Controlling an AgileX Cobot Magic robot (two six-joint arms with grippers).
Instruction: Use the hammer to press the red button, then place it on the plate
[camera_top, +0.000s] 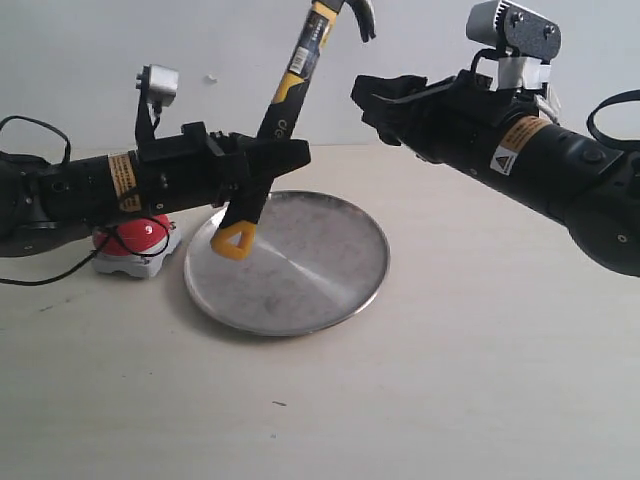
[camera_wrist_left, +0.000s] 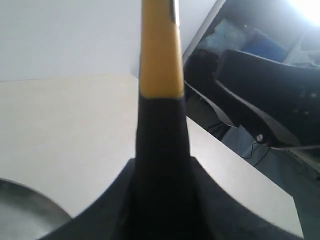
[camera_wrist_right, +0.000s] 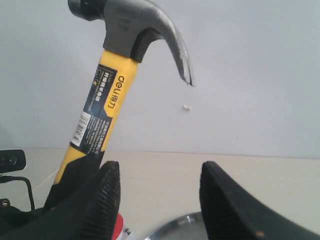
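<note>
My left gripper (camera_top: 262, 170) is shut on the hammer (camera_top: 285, 105), gripping the lower black part of its handle. The hammer stands nearly upright, head at the top of the exterior view and yellow end hanging over the left rim of the plate (camera_top: 320, 275). The handle (camera_wrist_left: 161, 110) fills the middle of the left wrist view. The red button (camera_top: 140, 236) sits on the table left of the plate, partly hidden under the left arm. My right gripper (camera_top: 372, 100) hovers open to the right of the hammer, above the plate. Its fingers (camera_wrist_right: 102, 200) frame the hammer (camera_wrist_right: 112, 90), a sliver of the button (camera_wrist_right: 115, 227) and the plate rim (camera_wrist_right: 180, 225).
A black cable (camera_top: 45, 275) hangs from the left arm in front of the button. The table's far edge meets a white wall. Beyond the table's side edge, the left wrist view shows dark equipment (camera_wrist_left: 260, 90).
</note>
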